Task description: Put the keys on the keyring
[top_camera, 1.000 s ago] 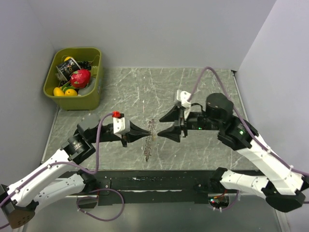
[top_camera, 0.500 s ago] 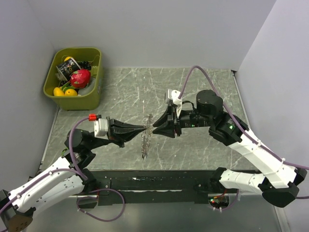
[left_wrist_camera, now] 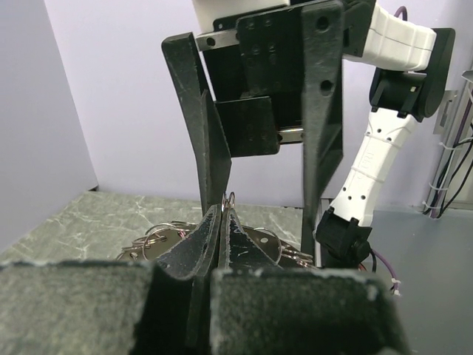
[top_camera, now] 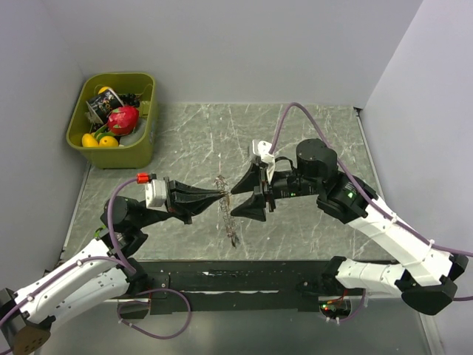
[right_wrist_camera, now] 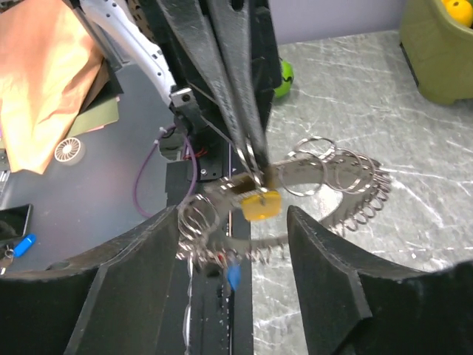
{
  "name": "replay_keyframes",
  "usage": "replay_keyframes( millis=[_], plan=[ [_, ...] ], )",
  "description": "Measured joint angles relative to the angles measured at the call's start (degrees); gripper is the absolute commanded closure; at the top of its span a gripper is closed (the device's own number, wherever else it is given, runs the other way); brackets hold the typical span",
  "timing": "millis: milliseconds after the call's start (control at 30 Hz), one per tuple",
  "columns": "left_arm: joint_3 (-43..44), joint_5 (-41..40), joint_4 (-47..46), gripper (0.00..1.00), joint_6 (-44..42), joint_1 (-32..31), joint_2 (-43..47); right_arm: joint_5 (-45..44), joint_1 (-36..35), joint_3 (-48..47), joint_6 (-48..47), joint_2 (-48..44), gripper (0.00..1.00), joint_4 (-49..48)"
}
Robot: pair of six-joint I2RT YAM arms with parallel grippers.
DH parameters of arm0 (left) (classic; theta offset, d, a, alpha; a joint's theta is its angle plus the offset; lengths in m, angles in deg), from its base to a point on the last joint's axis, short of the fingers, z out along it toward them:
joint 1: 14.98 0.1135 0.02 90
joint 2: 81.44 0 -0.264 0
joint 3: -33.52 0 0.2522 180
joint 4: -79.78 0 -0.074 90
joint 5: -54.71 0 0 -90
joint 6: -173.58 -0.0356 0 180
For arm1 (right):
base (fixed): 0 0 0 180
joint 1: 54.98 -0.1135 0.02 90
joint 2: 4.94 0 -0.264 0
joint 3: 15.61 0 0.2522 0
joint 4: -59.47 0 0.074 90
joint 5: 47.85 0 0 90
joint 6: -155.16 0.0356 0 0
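Note:
The keyring (top_camera: 230, 228) is a thin metal ring strung with many small grey rings and keys, and it hangs edge-on above the table middle. My left gripper (top_camera: 221, 194) is shut on its upper part; in the left wrist view (left_wrist_camera: 224, 216) the ring's wire (left_wrist_camera: 232, 198) pokes out above the closed tips. My right gripper (top_camera: 236, 198) is open, both fingers just right of the ring, not touching it. In the right wrist view (right_wrist_camera: 236, 214) the keyring (right_wrist_camera: 332, 177) carries a yellow piece (right_wrist_camera: 261, 205) and a blue piece (right_wrist_camera: 233, 277). No loose keys show.
An olive green bin (top_camera: 145, 145) holding fruit and a can stands at the table's back left corner; it also shows in the right wrist view (right_wrist_camera: 443, 66). The black base strip (top_camera: 244, 279) runs along the near table edge.
My left gripper has risen with the keyring. My right gripper has moved left, and its open fingers are now just right of the ring. The ring's lower end has swung to the right.

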Motion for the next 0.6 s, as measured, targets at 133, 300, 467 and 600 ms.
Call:
replay_keyframes(
  millis=[133, 300, 467, 600],
  plan=[
    [0.0, -0.5, -0.1, 0.99, 0.0, 0.0, -0.4, 0.0, -0.2, 0.0, 0.3, 0.2, 0.37, -0.7],
    [0.0, -0.6, -0.9, 0.99, 0.0, 0.0, -0.7, -0.2, -0.2, 0.0, 0.9, 0.9, 0.51, -1.6],
    [0.0, -0.6, -1.2, 0.99, 0.0, 0.0, -0.8, -0.3, -0.3, 0.0, 1.5, 1.9, 0.76, -2.1],
    [0.0, -0.6, -1.7, 0.99, -0.1, 0.0, -0.7, -1.3, -0.3, 0.0, 1.9, 1.7, 0.91, -2.0]
  ],
)
